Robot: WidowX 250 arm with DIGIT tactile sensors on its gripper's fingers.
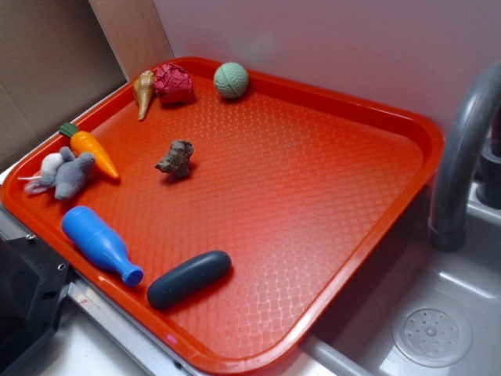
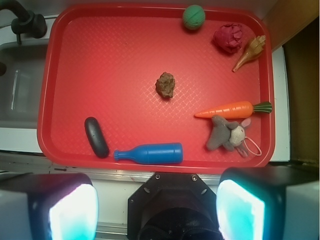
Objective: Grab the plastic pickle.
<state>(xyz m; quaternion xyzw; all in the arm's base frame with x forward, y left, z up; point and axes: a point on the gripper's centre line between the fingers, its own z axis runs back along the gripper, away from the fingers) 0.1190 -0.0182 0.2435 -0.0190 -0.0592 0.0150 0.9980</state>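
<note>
The plastic pickle (image 1: 189, 279) (image 2: 96, 136) is a smooth dark grey-green capsule lying flat near the front edge of the red tray (image 1: 352, 110) (image 2: 55, 75), just beside the neck of the blue bottle (image 1: 100, 244) (image 2: 149, 153). In the wrist view my gripper (image 2: 157, 207) hangs high above the counter, short of the tray's front rim. Its two fingers (image 2: 72, 212) stand wide apart with nothing between them. The gripper does not show in the exterior view.
Also on the tray: an orange carrot (image 1: 92, 148) (image 2: 231, 108), a grey plush mouse (image 1: 64, 173) (image 2: 226, 134), a brown lump (image 1: 176, 158) (image 2: 165, 84), a red ball of cloth (image 1: 173, 84) (image 2: 228, 37), a tan cone (image 1: 144, 92) (image 2: 250, 52) and a green ball (image 1: 231, 79) (image 2: 193, 17). A sink (image 1: 438, 313) with a faucet (image 1: 462, 157) adjoins the tray.
</note>
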